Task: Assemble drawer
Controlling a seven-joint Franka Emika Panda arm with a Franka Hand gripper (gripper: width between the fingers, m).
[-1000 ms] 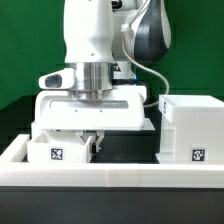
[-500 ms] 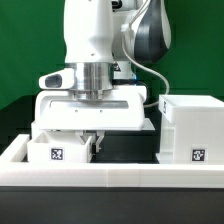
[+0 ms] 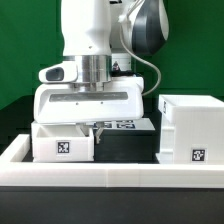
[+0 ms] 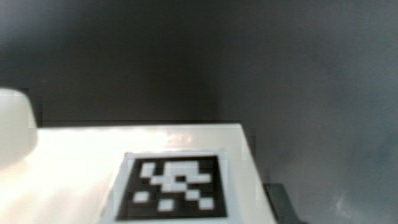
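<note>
A small white open-topped tray [image 3: 62,141] with a square tag on its front sits at the exterior view's left, a little above the black table. My gripper [image 3: 96,130] comes straight down at the tray's right wall and is shut on it. The large boxy housing [image 3: 195,128] stands apart at the exterior view's right, with a tag low on its front. The wrist view shows the tray's white face [image 4: 107,150] close up with its tag [image 4: 175,186], and one dark finger [image 4: 285,205] beside its edge. The second tray is not in view.
The long low white rim [image 3: 110,172] runs along the table's front. The marker board [image 3: 125,124] lies behind my gripper. A green backdrop stands behind the arm. A blurred white shape [image 4: 15,120] shows at the wrist view's edge; I cannot tell what it is.
My gripper has risen, and the small tray has come up with it and shifted slightly toward the exterior view's right. The housing has not moved.
</note>
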